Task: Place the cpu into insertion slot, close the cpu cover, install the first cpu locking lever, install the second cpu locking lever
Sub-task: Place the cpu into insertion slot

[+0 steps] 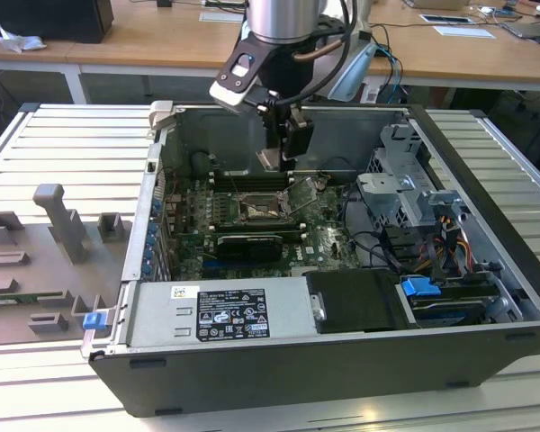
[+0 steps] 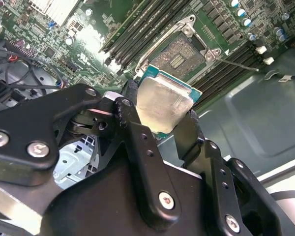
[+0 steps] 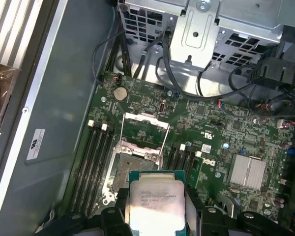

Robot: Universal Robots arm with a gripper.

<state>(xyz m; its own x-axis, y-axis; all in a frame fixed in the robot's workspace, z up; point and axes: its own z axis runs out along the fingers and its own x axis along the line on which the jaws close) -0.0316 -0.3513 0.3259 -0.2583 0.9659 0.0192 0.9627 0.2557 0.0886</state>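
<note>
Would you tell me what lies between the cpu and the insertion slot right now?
Nothing; in the second wrist view the gap from the gripped cpu to the open slot is bare.

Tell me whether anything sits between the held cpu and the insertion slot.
Nothing visible does. The gripper holds the cpu above the board, the insertion slot lies bare at its dark centre, and the cpu cover is swung up off it.

an open computer case (image 1: pixel 279 378) lies on a slatted desk (image 1: pixel 63 144); grey fixtures (image 1: pixel 58 220) stand at the exterior view's left.
</note>
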